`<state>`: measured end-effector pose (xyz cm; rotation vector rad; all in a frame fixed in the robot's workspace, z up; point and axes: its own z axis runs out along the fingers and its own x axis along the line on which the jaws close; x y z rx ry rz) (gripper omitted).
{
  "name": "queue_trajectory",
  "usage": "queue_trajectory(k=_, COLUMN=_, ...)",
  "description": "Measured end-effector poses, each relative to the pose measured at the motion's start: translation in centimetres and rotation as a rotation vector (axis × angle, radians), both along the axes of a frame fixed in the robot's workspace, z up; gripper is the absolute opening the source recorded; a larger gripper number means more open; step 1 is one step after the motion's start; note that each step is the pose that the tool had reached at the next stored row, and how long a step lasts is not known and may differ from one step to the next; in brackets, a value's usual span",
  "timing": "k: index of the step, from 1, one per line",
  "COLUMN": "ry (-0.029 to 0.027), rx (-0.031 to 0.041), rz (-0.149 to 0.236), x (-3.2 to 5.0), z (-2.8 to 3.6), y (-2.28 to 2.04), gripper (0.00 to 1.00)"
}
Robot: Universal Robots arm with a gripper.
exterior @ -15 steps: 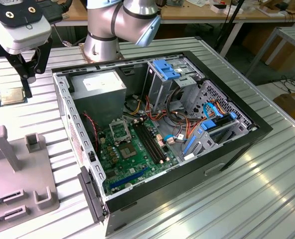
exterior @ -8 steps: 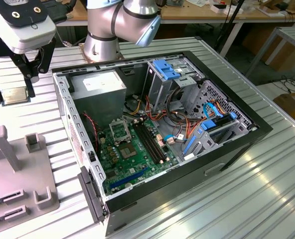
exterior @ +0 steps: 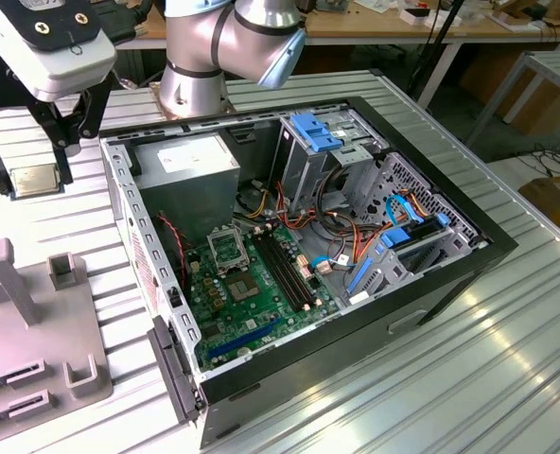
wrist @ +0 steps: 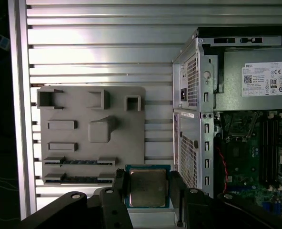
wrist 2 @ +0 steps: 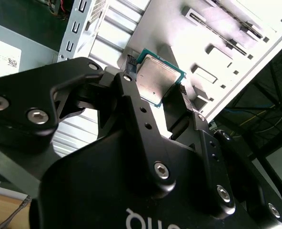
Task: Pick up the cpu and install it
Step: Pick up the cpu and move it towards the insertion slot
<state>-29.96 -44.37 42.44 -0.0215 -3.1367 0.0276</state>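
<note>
While gripper (exterior: 34,175) pinches cpu (wrist: 147,187) by edges, it hangs level just outside computer case (exterior: 493,244), likely sparing contacts.

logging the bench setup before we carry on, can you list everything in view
cpu: one, silver on green, held above the table beside the case
computer case: one, black, open, on the table
motherboard: one, green, inside the case
cpu socket: one, metal, on the motherboard
power supply: one, grey, inside the case
fixture tray: one, grey, exterior view's left
table: one, silver, slatted
gripper: one, black, shut on the cpu
arm: one, silver and blue, beyond the case
</note>
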Motion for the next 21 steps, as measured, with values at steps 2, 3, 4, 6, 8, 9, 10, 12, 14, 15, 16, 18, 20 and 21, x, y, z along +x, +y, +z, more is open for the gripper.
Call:
queue_trajectory(k=2, ry=0.0000, rx=0.0000, rz=0.000, x=0.10, z=0.00, y=0.00, gripper=0.47)
queue_trajectory(k=3, ry=0.0000, rx=0.0000, rz=0.000, x=0.15, z=0.00, y=0.00, gripper=0.47)
queue_trajectory(k=4, ry=0.0001, rx=0.0000, rz=0.000, x=0.18, z=0.00, y=0.00, gripper=0.47)
queue_trajectory(k=6, ry=0.0000, rx=0.0001, rz=0.000, x=0.27, z=0.00, y=0.00, gripper=0.47)
queue_trajectory(k=8, ry=0.0000, rx=0.0000, rz=0.000, x=0.35, z=0.00, y=0.00, gripper=0.47)
queue_trajectory(k=9, ry=0.0000, rx=0.0001, rz=0.000, x=0.40, z=0.00, y=0.00, gripper=0.47)
queue_trajectory(k=10, ry=0.0000, rx=0.0001, rz=0.000, x=0.45, z=0.00, y=0.00, gripper=0.47)
queue_trajectory(k=12, ry=0.0001, rx=0.0000, rz=0.000, x=0.57, z=0.00, y=0.00, gripper=0.47)
queue_trajectory(k=14, ry=0.0001, rx=0.0000, rz=0.000, x=0.65, z=0.00, y=0.00, gripper=0.47)
queue_trajectory(k=15, ry=0.0000, rx=0.0000, rz=0.000, x=0.70, z=0.00, y=0.00, gripper=0.47)
queue_trajectory(k=16, ry=-0.0001, rx=0.0001, rz=0.000, x=0.74, z=0.00, y=0.00, gripper=0.47)
queue_trajectory(k=18, ry=0.0000, rx=0.0000, rz=0.000, x=0.84, z=0.00, y=0.00, gripper=0.47)
queue_trajectory(k=20, ry=0.0000, rx=0.0001, rz=0.000, x=0.93, z=0.00, y=0.00, gripper=0.47)
queue_trajectory(k=21, ry=0.0000, rx=0.0000, rz=0.000, x=0.96, z=0.00, y=0.00, gripper=0.47)
